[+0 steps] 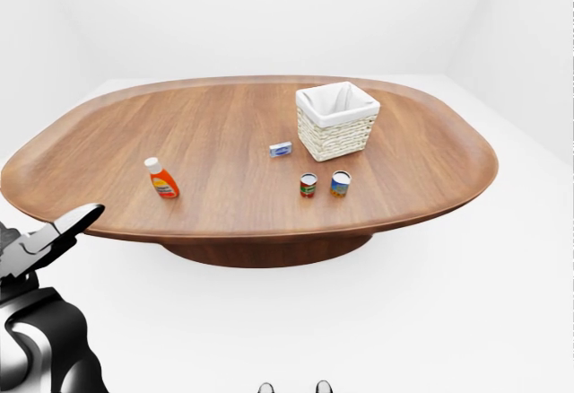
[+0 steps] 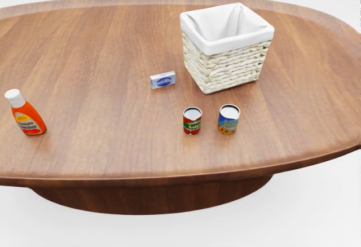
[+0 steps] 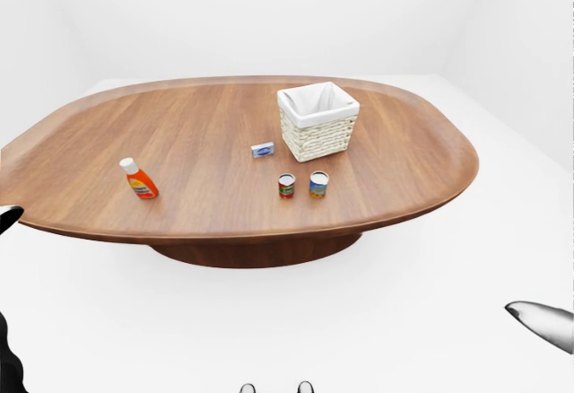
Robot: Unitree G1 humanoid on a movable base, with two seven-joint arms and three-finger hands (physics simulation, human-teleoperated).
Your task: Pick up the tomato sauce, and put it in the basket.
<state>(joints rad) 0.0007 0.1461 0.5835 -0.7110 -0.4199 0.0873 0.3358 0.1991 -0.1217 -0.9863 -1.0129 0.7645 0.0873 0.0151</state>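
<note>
Showing at bottom left of the left-eye view: one left hand [image 1: 40,254], dark and glossy, one pale finger [image 1: 79,220] stretched toward the table rim, touching nothing; whether the fingers are spread or together cannot be told. At the right edge of the right-eye view: one pale tip of the right hand [image 3: 543,323], well short of the table; finger state cannot be told.

One oval wooden table [image 2: 101,49] on a dark pedestal. On it, nearest the lower rim in the head view: two upright cans side by side, apart: one tomato sauce can [image 2: 192,120] with red and green label, one blue-and-yellow can [image 2: 228,119] just to its right. Far left: one orange bottle [image 2: 25,113], white cap, tilted. Further up: one small blue-and-white box [image 2: 163,79], lying flat. Beyond, right of the box: one woven basket [image 2: 225,61] with white lining, holding nothing visible.
</note>
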